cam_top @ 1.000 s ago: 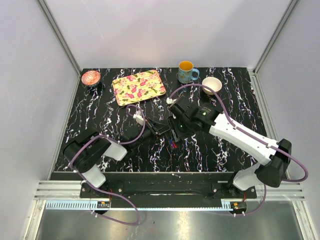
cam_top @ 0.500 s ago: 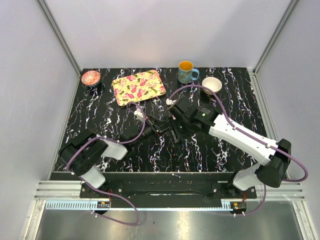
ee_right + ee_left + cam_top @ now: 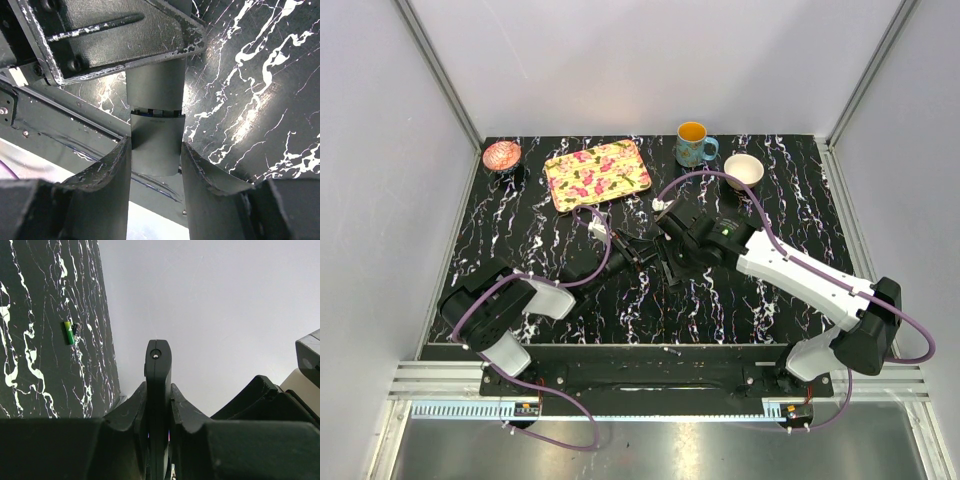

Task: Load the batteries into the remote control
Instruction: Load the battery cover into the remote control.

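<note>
Remote control (image 3: 156,132) is clamped in the right gripper (image 3: 154,150), its left end pinched by the left gripper (image 3: 158,390). Both are close together mid table (image 3: 650,315), bracing it. Neither holds a battery, so loading hasn't begun.

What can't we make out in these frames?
- Batteries: none identifiable in the top or right wrist view. In the top view, the left gripper and right gripper cover the spot where they meet.
- Remote control battery bay: the left wrist sees it edge-on. The right wrist shows one face, with the far end hidden by the left gripper.
- Green object, left wrist: looks like a battery, its markings too small to read.
</note>
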`<state>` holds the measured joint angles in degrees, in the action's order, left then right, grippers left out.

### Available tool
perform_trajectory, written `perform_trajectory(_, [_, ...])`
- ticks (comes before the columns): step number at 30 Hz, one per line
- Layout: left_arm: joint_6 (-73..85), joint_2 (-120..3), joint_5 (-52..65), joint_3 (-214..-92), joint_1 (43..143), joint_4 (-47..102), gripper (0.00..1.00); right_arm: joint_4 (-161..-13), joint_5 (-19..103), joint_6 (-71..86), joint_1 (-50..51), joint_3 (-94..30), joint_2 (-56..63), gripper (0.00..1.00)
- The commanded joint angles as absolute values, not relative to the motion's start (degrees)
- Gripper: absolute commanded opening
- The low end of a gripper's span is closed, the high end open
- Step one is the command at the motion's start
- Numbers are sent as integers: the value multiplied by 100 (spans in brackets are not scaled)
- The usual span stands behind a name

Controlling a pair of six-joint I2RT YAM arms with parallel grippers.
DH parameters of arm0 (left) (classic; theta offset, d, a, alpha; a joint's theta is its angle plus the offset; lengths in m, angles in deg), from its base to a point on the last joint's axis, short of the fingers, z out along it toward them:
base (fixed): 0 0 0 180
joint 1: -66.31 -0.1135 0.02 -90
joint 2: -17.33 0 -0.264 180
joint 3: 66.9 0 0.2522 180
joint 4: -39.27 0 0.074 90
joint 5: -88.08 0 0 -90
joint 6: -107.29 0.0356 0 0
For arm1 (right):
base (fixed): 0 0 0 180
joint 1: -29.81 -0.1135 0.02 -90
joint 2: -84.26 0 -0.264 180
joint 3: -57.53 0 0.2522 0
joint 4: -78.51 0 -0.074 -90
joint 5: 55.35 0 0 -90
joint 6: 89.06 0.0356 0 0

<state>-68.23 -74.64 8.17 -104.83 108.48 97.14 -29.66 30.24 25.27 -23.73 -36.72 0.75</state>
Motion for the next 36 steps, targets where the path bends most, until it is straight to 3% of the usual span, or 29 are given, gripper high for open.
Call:
perform_trajectory(1, [-7025, -7382, 678, -10765, 10929, 12043, 0, -3218, 2779, 2598, -2424, -3560, 234, 0])
perform_trajectory(36, [-7289, -7505, 898, -10949, 11016, 11876, 0, -2699, 2744, 2194, -2503, -3744, -108, 0])
